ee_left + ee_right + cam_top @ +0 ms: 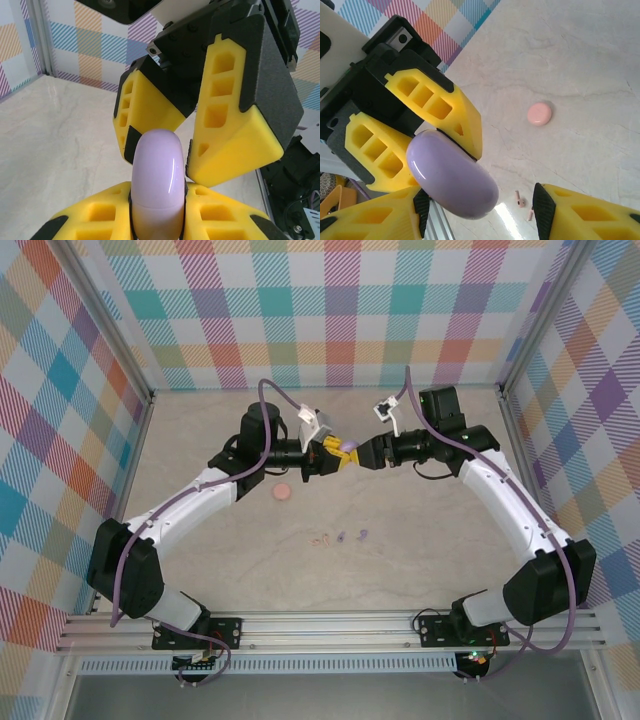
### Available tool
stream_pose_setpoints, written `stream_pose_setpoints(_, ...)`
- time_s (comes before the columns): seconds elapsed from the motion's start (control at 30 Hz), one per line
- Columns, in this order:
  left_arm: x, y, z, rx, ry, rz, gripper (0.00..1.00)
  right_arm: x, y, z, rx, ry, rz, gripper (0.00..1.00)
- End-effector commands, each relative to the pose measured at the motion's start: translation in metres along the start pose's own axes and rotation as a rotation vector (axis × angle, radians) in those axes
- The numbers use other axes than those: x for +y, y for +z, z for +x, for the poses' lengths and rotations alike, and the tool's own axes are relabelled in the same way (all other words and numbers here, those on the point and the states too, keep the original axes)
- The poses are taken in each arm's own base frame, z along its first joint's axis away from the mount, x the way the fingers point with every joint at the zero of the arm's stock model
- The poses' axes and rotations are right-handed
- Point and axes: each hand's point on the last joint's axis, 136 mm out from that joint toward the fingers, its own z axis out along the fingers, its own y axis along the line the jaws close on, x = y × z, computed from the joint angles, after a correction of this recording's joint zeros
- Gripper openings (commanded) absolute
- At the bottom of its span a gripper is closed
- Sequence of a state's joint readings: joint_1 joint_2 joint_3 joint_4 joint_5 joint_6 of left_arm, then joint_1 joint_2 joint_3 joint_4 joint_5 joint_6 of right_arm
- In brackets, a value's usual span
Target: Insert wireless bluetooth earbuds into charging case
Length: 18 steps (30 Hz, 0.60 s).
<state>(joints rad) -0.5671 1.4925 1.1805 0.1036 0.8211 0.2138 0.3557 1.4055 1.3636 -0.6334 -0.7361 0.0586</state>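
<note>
Two tools meet: left tool (333,453) clamps a glossy lilac oval case (452,180), right tool (366,453) gapes around it.

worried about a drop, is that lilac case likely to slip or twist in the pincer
Probably slippery: the lilac case is glossy, with bright glare streaks. It looks rigid, showing no dent where the left pincer clamps it. Its curved sides could let it pivot if squeezed off-centre.

Both arms (185,500) are white with black joints (125,575), purple cables (263,390) and yellow hollow-celled fingers (225,150).
</note>
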Motion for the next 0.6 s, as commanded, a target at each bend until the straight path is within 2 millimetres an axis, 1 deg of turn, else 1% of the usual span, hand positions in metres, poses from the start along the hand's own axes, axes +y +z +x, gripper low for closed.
stream_pose_setpoints(0.0,-0.025,-0.003,-0.016,-0.04,0.112,0.07,0.13,0.006,-0.008,-0.006,-0.021,-0.054,0.033,0.6)
stream_pose_setpoints(0.23,-0.038,-0.002,-0.01,-0.02,0.144,0.114,0.12,-0.006,-0.009,-0.009,-0.038,-0.042,0.108,0.6)
stream_pose_setpoints(0.57,-0.047,-0.003,-0.007,-0.001,0.152,0.147,0.11,-0.015,-0.015,-0.018,-0.081,-0.038,0.186,0.6)
